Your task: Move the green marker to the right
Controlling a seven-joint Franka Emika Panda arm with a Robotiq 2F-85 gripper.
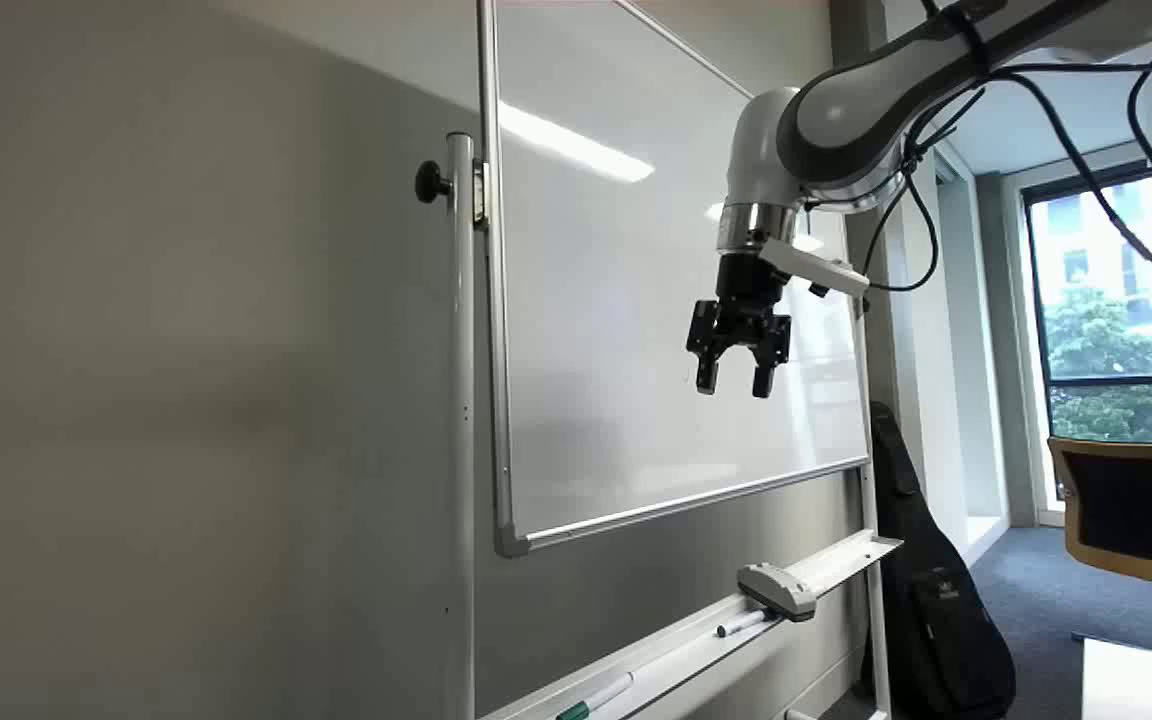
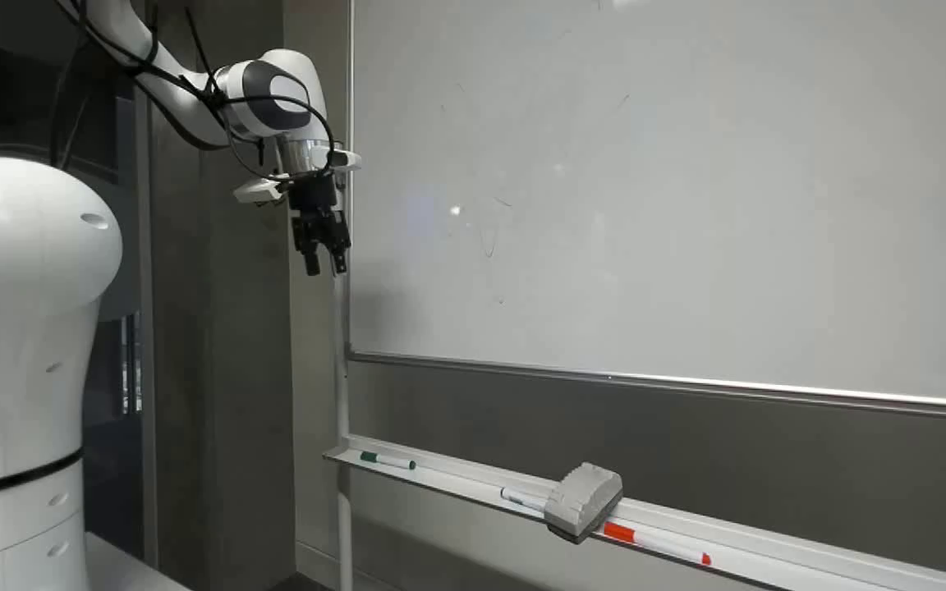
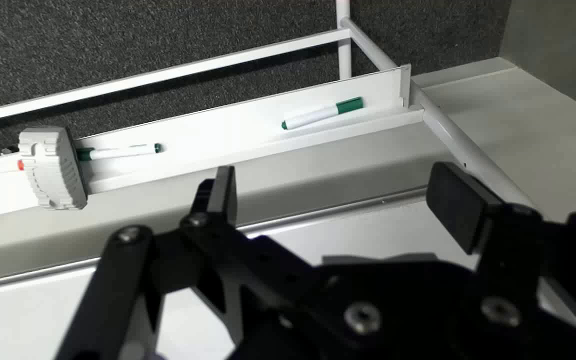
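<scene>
A white marker with a green cap (image 2: 388, 460) lies on the ledge near the stand's post in an exterior view. It also shows in an exterior view (image 1: 596, 697), cut by the bottom edge, and in the wrist view (image 3: 318, 116). A second green-tipped marker (image 3: 123, 151) lies against the eraser (image 3: 53, 167), its capped end partly hidden; it also shows in both exterior views (image 1: 744, 622) (image 2: 522, 499). My gripper (image 3: 335, 200) is open and empty. It hangs in the air in front of the whiteboard, well above the ledge, in both exterior views (image 1: 734, 385) (image 2: 325, 267).
The white ledge (image 2: 456, 483) runs below the whiteboard (image 2: 670, 205). The grey eraser sits across it, with an orange-red marker (image 2: 658, 544) beyond. A stand post (image 2: 342, 410) rises at the ledge's end. A guitar case (image 1: 936, 580) and chair (image 1: 1136, 510) stand behind.
</scene>
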